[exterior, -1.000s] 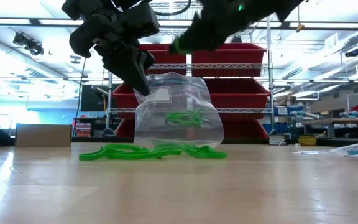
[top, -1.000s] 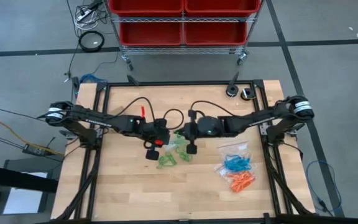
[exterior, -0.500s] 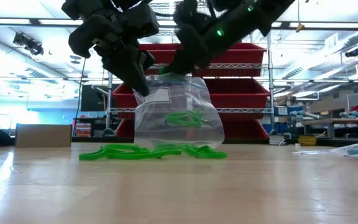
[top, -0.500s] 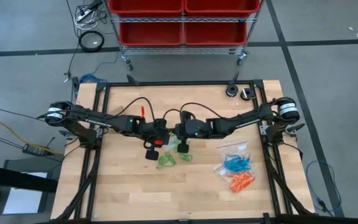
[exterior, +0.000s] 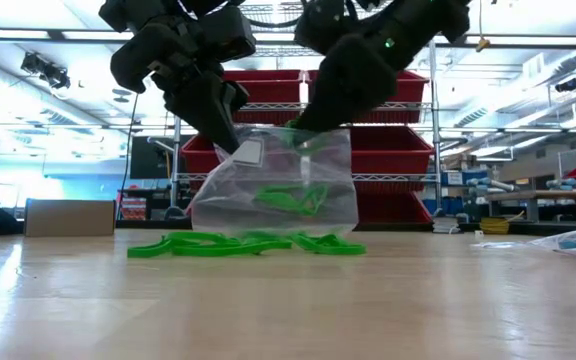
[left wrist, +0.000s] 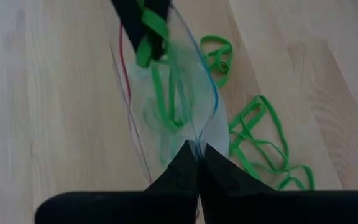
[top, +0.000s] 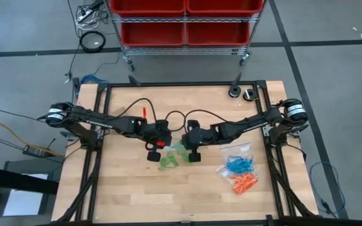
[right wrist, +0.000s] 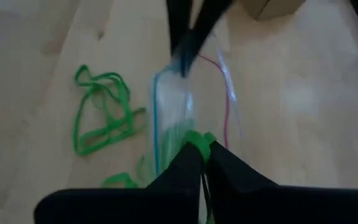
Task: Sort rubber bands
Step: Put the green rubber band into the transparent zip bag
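Nearest you, green bands point(exterior: 243, 243) are lying loose on the desk point(exterior: 288, 300). Above them, your left end effector point(exterior: 230, 146) is pinching the bag point(exterior: 273, 190) rim, holding it up with more green bands inside, and your right end effector is holding a green band over the opening. Blue and orange bands point(top: 239, 174) are sitting bagged well to the right.

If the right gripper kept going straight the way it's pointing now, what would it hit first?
Most likely the clear bag, with the left gripper clamped on the far edge just beyond. Green rubber bands lie off to the side; depth is uncertain.
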